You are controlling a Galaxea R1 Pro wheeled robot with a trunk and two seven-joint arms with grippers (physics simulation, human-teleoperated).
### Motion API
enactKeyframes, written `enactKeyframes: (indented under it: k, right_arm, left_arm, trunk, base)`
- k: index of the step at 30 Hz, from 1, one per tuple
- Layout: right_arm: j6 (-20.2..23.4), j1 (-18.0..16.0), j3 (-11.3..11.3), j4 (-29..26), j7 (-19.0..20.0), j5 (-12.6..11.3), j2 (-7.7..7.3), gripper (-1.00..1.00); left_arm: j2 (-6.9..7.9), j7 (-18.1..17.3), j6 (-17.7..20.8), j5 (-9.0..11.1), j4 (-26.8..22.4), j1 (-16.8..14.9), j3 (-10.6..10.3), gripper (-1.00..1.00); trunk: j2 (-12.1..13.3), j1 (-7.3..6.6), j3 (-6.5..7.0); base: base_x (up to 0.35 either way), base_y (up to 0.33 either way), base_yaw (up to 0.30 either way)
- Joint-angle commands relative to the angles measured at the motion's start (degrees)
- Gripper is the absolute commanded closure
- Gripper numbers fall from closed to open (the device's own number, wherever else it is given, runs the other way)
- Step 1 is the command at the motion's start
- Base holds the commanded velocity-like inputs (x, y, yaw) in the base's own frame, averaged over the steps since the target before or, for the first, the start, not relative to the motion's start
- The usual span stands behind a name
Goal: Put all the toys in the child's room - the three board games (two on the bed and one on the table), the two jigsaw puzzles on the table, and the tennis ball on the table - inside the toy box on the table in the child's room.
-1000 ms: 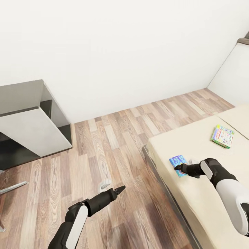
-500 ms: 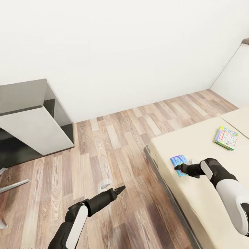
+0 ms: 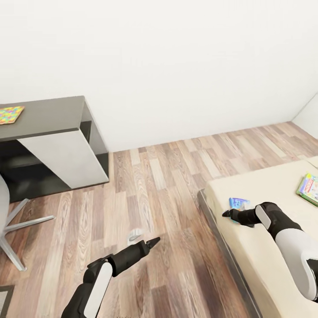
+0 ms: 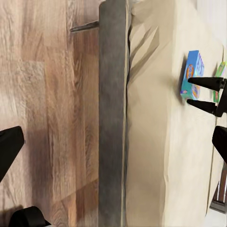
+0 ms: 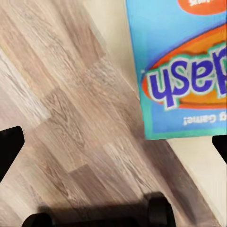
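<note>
Desk (image 3: 44,115) stands at ten o'clock in the head view, a jigsaw puzzle (image 3: 9,115) flat on its left end. Left hand (image 3: 151,242) hangs over bare floor (image 3: 168,176) at six o'clock, its two fingers spread with nothing between them. Right hand (image 3: 226,214) reaches over the near corner of the bed (image 3: 265,247) at four o'clock, fingers parted. A blue board game (image 3: 236,203) lies on the mattress just beyond those fingertips, toward two o'clock from them; the right arm is much nearer it. A green board game (image 3: 309,189) lies farther right, at the picture's edge. Against half a second ago, the whole view has swung leftward: desk and bed sit farther right, and the puzzle has come into sight.
</note>
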Motion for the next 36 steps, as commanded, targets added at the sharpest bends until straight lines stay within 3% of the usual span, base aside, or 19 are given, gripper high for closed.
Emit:
enactKeyframes:
  k: [1, 15, 23, 36]
  right_arm:
    - [0.3, 0.0, -0.3, -0.1, 0.2, 0.1, 0.01, -1.00]
    - [0.3, 0.0, -0.3, -0.1, 0.2, 0.1, 0.08, -1.00]
    - [0.4, 0.0, -0.4, -0.4, 0.4, 0.1, -0.16, -1.00]
    - [0.6, 0.4, -0.5, -3.0, 2.1, -0.8, -2.33, -1.00]
  left_arm:
    - [-0.03, 0.0, 0.4, 0.2, 0.0, 0.0, 0.1, -1.00]
    - [-0.03, 0.0, 0.4, 0.2, 0.0, 0.0, 0.1, -1.00]
    - [-0.03, 0.1, 0.4, 0.2, 0.0, 0.0, 0.1, -1.00]
    - [-0.03, 0.2, 0.4, 0.2, 0.0, 0.0, 0.1, -1.00]
  trunk:
    - [0.0, 0.00, -0.03]
    - [0.0, 0.00, -0.03]
    - [0.0, 0.00, -0.03]
    - [0.0, 0.00, -0.03]
  base:
    - [0.000, 0.000, 0.277]
    - [0.000, 0.000, 0.274]
    - [0.000, 0.000, 0.119]
    - [0.000, 0.000, 0.028]
